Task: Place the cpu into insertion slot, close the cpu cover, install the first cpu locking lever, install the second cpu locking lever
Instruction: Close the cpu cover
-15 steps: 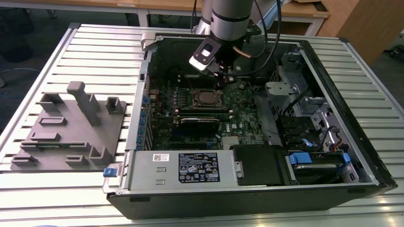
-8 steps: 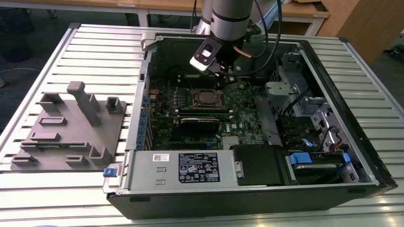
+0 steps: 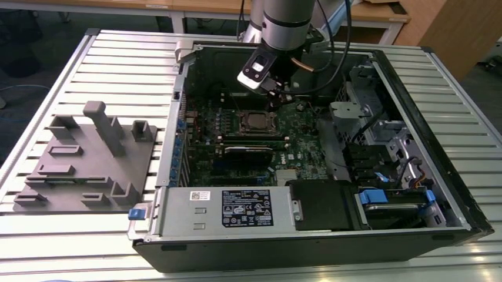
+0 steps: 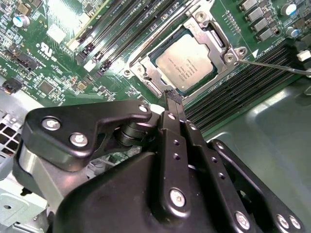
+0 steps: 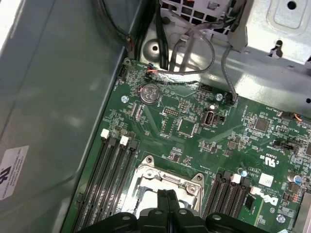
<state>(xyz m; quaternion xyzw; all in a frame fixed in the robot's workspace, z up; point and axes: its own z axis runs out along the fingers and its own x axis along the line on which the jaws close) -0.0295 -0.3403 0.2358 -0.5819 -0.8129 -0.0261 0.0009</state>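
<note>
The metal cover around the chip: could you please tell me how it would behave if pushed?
The cover looks like thin sheet metal with a cut-out middle, so probably light and slightly bendable. It lies flat around the chip, apparently screwed down at its corners, so it should resist sliding.

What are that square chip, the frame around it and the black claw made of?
The cpu top looks like dull silver-tan metal, faintly glinting. The cpu cover seems shiny stamped metal. The claw looks like matte black metal or plastic, barely reflecting.
</note>
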